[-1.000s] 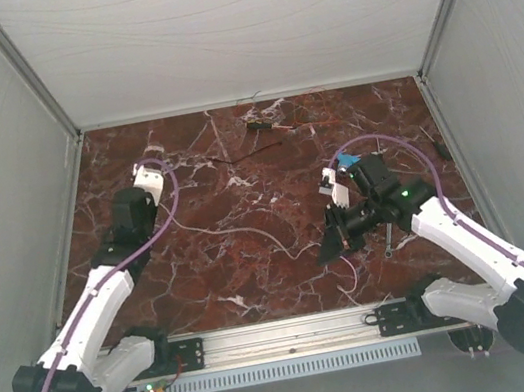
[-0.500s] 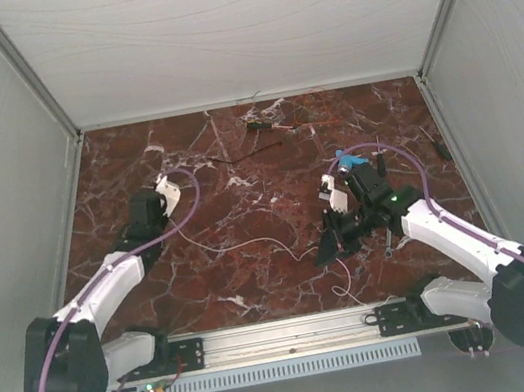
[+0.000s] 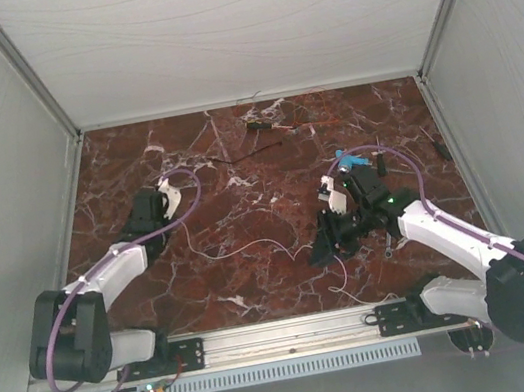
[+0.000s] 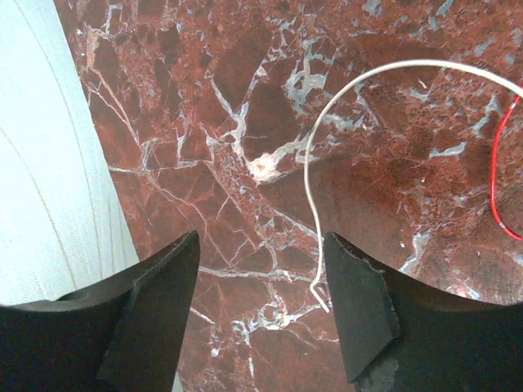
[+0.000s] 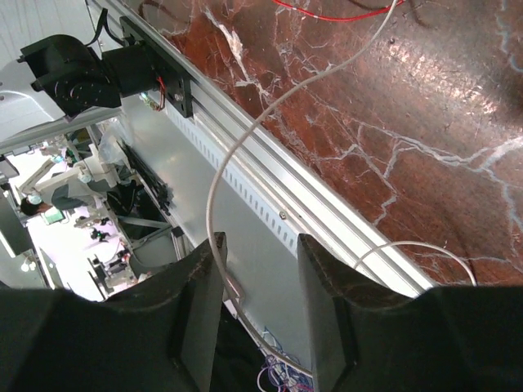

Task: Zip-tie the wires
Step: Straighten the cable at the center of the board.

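The wires lie spread over the marble table (image 3: 242,199): a thin tangle (image 3: 268,124) at the back, an orange-red strand (image 3: 323,124) and a long white strand (image 3: 251,248) across the middle. My left gripper (image 3: 149,216) is open low over the table at the left. In its wrist view the left gripper (image 4: 261,237) has the white strand's bent end (image 4: 306,163) just inside its right finger, untouched, and a red strand (image 4: 494,180) at the right edge. My right gripper (image 3: 327,245) (image 5: 261,238) is open. A white strand (image 5: 245,139) runs loosely between its jaws along the left finger.
A short thin black strip (image 3: 247,156) lies near the back tangle. Small dark parts sit by the right wall (image 3: 442,149) and beside the right arm (image 3: 389,240). White walls enclose three sides. The metal rail (image 3: 286,334) (image 5: 327,204) runs along the near edge.
Both grippers have opened. The left gripper has come down closer to the table, and the right gripper has also sunk lower. The white strand now lies slacker.
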`<state>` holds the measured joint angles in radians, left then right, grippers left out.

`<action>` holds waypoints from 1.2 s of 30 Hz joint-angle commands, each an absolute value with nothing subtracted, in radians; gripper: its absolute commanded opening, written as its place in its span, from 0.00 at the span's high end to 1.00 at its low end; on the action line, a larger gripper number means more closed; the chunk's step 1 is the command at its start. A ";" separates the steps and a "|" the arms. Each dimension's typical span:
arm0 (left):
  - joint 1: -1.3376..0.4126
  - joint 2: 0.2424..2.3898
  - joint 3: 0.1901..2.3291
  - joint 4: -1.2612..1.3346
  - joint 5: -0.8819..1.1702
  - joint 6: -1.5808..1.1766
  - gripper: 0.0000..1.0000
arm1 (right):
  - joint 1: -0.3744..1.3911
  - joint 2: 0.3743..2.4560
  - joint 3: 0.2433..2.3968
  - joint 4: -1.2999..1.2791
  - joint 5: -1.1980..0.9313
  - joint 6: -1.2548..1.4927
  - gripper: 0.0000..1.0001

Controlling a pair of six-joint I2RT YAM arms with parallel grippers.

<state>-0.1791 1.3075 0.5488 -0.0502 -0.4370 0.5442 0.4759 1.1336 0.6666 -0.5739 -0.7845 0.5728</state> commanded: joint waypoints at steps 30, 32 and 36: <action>-0.174 1.039 0.576 0.036 -0.411 0.430 0.00 | 0.479 1.139 0.810 -0.635 -0.646 0.555 0.02; -0.174 1.022 0.575 0.042 -0.411 0.424 0.00 | 0.479 1.131 0.821 -0.642 -0.584 0.562 0.02; -0.173 0.987 0.571 0.053 -0.396 0.411 0.00 | 0.480 1.110 0.834 -0.626 -0.526 0.576 0.02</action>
